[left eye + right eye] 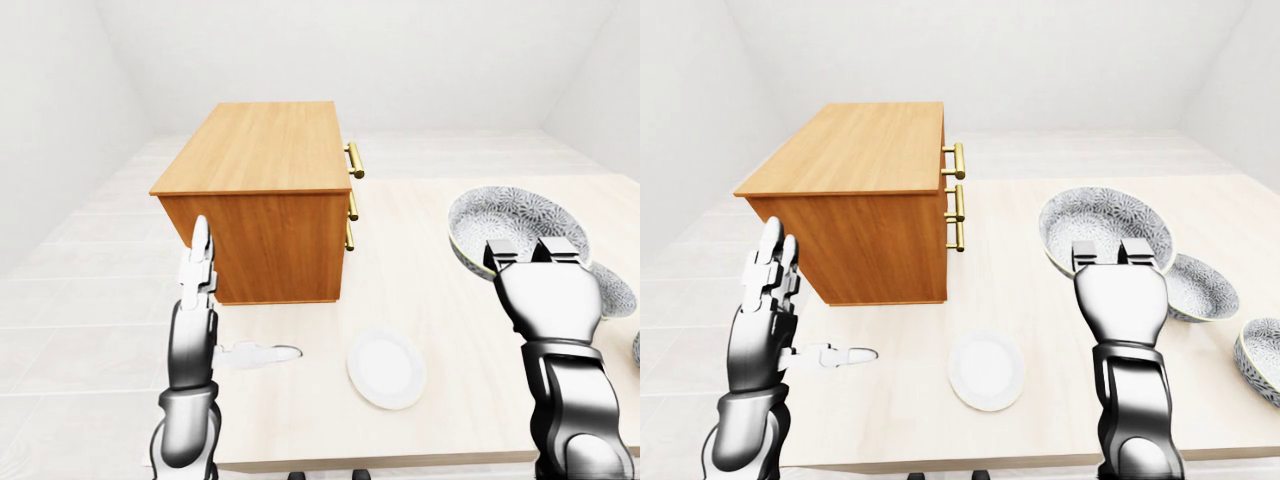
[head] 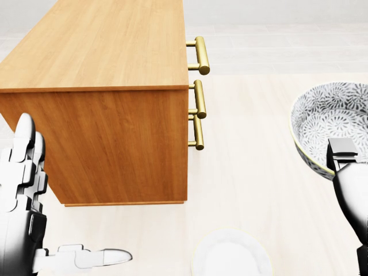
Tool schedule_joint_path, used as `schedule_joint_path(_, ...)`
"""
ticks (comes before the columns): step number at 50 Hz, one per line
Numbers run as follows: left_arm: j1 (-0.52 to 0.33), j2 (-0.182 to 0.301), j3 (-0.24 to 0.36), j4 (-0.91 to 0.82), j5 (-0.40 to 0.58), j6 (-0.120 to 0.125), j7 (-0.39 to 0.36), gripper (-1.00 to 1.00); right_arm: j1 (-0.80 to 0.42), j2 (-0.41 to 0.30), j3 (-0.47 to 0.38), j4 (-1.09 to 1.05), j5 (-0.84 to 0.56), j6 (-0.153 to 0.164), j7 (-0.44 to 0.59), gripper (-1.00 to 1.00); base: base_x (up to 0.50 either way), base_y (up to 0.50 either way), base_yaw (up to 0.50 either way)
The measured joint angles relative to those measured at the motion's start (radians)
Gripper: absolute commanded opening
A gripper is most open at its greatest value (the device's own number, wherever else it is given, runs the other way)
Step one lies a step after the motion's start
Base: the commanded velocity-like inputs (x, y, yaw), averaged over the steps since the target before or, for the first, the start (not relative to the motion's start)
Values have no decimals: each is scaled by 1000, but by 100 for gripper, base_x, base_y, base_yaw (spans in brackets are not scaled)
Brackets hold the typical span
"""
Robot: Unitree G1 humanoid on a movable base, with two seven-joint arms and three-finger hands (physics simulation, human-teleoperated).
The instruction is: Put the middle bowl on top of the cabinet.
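Left hand (image 1: pixel 764 312) open, fingers upright, left of the cabinet (image 1: pixel 855 150); right hand (image 1: pixel 1120 295) right of it, gripping the bowl (image 1: pixel 1102 222).

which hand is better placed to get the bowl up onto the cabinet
Right: the right hand grips the patterned bowl at its rim; the left hand is open and empty beside the cabinet.

No readable text, labels, brands or numbers anywhere: cabinet (image 1: pixel 260 170), bowls and plate carry only pattern or plain surface.
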Motion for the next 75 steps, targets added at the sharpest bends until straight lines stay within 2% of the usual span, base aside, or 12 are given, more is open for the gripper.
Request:
schedule_joint_path(28, 5, 7, -20, 5, 14, 0, -9, 100, -234, -108, 65, 97, 82, 0, 162, -100, 0, 0, 0)
schedule_joint_path(39, 7, 8, -22, 8, 16, 0, -9, 100, -417, -168, 90, 149, 135, 0, 307, -100, 0, 0, 0)
schedule_joint_path(51, 13, 10, -31, 8, 24, 0, -12, 100, -553, -215, 88, 172, 229, 0, 420, -100, 0, 0, 0)
schedule_joint_path(66, 15, 14, -37, 14, 31, 0, -14, 100, -648, -261, 91, 209, 307, 0, 472, -100, 0, 0, 0)
schedule_joint_path(75, 17, 15, -42, 18, 37, 0, -16, 100, -769, -305, 115, 281, 321, 0, 472, -100, 0, 0, 0)
